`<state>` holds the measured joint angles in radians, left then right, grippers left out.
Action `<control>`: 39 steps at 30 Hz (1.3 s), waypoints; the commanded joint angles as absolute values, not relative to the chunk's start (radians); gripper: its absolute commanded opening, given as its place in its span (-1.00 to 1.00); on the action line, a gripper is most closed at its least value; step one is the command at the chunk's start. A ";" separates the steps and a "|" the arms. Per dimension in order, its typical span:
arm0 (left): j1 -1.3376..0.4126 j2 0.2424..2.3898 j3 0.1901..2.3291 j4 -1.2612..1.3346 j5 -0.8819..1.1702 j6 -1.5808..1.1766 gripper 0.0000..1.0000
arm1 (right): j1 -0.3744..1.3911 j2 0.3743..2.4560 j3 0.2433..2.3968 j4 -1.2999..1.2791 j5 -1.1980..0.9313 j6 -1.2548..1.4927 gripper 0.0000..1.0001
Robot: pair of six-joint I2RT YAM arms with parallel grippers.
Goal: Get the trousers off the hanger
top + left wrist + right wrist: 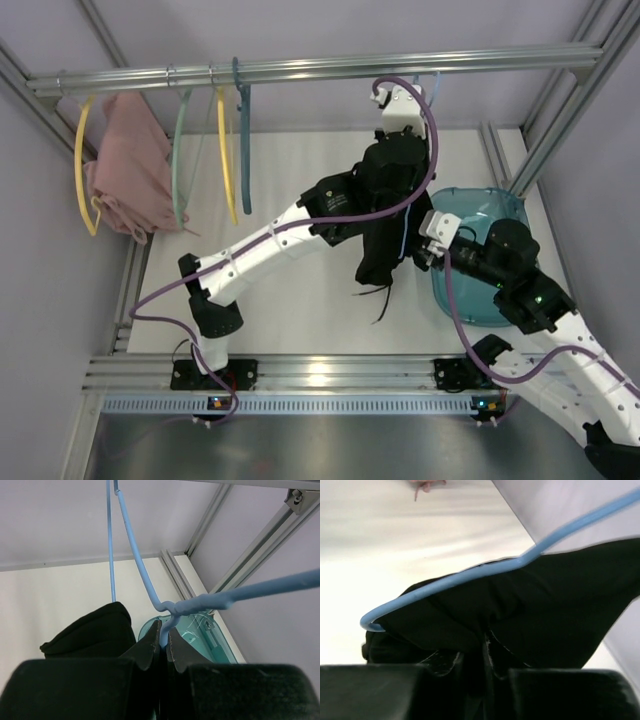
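Trousers (378, 258) are not yet off the hanger (145, 575): the black cloth hangs folded over its lower bar, right of centre and just left of the bin (490, 215), with the drawstrings (385, 300) dangling toward the near side above the table (300, 310). The hanger's hook reaches up toward the right part of the rail (320, 70).

Both grips look made. The left hand (164, 630) is narrow, its fingers pinched on the hanger's neck just below the hook stem. The right hand (484, 647) is also narrow and holds a fold of the trousers just under the blue bar. So the steadying and the grasp seem done. What is left, I judge, is the removal itself: drawing the cloth off the bar while the left hand holds the hanger firm, then setting the trousers down. The cloth is floppy and may drag or catch on the bar's curved end.

Counts:
- 1 pair of trousers
- 5 hangers: 1 pale blue, 2 yellow, 1 pale green, 1 teal
- 1 pink garment (130, 160), on the far-left yellow hanger
- 1 bin
- 2 arms, 2 hands
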<state>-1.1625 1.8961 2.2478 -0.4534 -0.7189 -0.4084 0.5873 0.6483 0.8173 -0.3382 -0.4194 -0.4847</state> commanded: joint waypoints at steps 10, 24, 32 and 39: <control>-1.108 1.750 2.108 -0.379 -0.643 -0.462 -1.00 | 0.601 0.589 0.963 -0.282 -0.263 -0.391 -1.00; -1.045 1.660 1.890 -0.410 -0.477 -0.521 -1.00 | 0.592 0.612 1.170 -0.235 -0.097 -0.328 -1.00; -1.043 1.618 1.755 -0.452 -0.453 -0.551 -1.00 | 0.588 0.632 1.291 -0.184 -0.006 -0.337 -1.00; -1.042 1.591 1.675 -0.479 -0.439 -0.574 -1.00 | 0.580 0.632 1.356 -0.195 0.050 -0.365 -1.00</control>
